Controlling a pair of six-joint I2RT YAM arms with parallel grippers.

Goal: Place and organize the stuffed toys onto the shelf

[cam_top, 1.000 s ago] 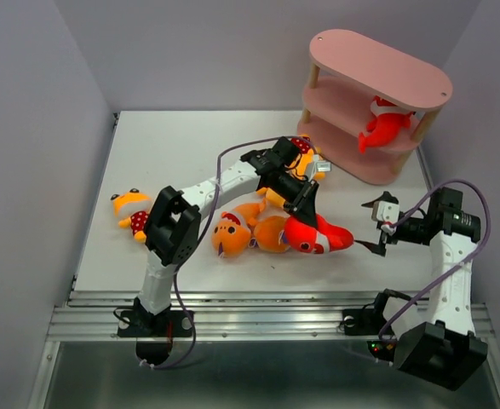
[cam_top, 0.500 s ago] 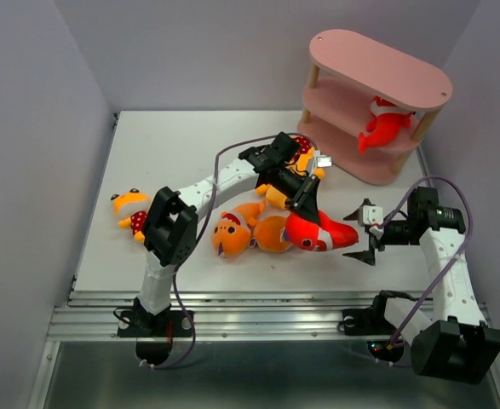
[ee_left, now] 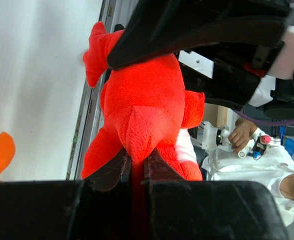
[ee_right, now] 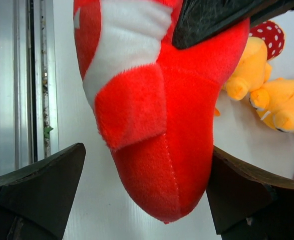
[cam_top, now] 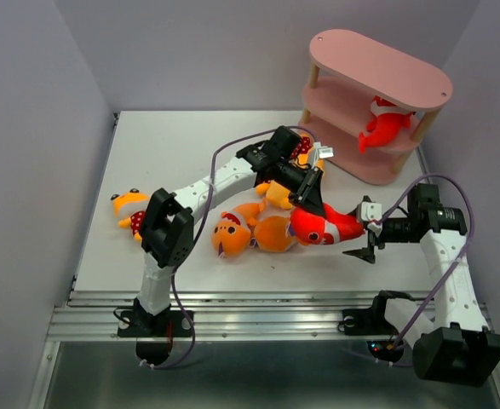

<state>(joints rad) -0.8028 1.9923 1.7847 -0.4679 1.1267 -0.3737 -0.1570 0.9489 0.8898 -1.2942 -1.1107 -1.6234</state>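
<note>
- The right fingers (ee_right: 41, 187) stand wide apart, one on each side of the narrow end of the red shark (ee_right: 172, 125), and are not closed on it.
- The right arm (cam_top: 441, 256) rises from its base at the near right corner, bends at the elbow and points its forearm left, level over the counter (cam_top: 181, 145).
- The left fingers (ee_left: 111, 172) are pinched together on a small fin of that red shark, with red plush bulging out just past the tips.
- From above, the red shark hangs between the two arms over the near right part of the counter, its white-banded body slanting toward the right fingers.
- The left arm (cam_top: 224, 179) climbs from the near left base and stretches diagonally far and right. Its wrist then folds back, so the fingers aim toward the near right.
- Two orange sharks (cam_top: 231, 236) lie side by side on the counter just left of the held toy.
- One yellow-orange figure (cam_top: 130, 209) lies alone near the left edge.
- Two more figures (cam_top: 277, 194) lie under and beyond the left wrist.
- Farthest off, the pink shelf (cam_top: 377, 68) stands at the far right corner, with a second red shark (cam_top: 384, 126) on its middle board.
</note>
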